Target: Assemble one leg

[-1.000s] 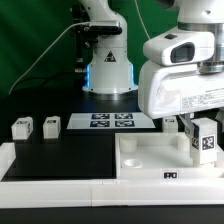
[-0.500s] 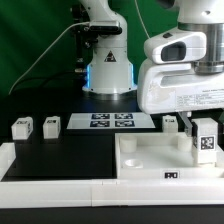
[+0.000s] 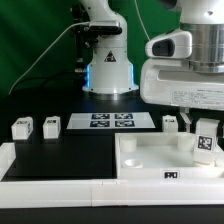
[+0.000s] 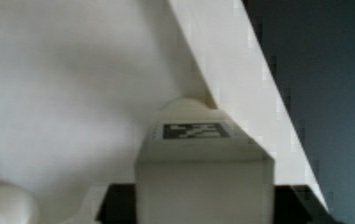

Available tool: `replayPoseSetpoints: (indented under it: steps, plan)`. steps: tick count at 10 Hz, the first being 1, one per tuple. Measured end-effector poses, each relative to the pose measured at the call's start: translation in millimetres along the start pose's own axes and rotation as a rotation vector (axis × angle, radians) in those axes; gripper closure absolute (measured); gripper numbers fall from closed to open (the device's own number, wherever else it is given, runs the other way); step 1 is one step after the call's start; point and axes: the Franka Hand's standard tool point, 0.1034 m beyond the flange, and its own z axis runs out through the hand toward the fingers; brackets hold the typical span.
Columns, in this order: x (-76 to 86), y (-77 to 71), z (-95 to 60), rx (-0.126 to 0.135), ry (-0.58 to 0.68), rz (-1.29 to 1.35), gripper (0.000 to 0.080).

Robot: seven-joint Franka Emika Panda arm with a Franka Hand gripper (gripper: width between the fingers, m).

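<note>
At the exterior view's right, over the tray's near right corner, the gripper (image 3: pixel 204 128) holds a leg (image 3: pixel 205 140) between its jaws, closed on the peg's upper part. The leg stands upright, its square tag facing the camera, and its lower end sits in or just above the corner recess of the tray (image 3: pixel 150 160); the view is too coarse to say whether it touches the bottom. In the wrist view the same leg (image 4: pixel 195 165) fills the lower middle, its tag on a side face, with the tray (image 4: pixel 67 90) as a broad white surface beside it and the tray's raised rim running diagonally past the tag to the dark table (image 4: pixel 325 80).

Just behind the gripper another leg (image 3: pixel 171 122) rests on the black table (image 3: pixel 60 155) near the tray's far edge. Well apart, toward the exterior view's left, two more legs (image 3: pixel 22 128) (image 3: pixel 51 125) stand side by side on the table. Between them and the gripper lies the marker board (image 3: pixel 110 122), flat, with four tags. Behind it stands the arm's base (image 3: pixel 108 70), glowing blue.
</note>
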Motion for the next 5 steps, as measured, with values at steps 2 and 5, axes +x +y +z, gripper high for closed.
replayPoseSetpoints:
  steps: [2,5]
  plan:
    - [0.1,-0.1,-0.1,0.004,-0.003,0.159,0.0506]
    - [0.3,-0.3,-0.3,0.007,-0.008,0.455,0.0506]
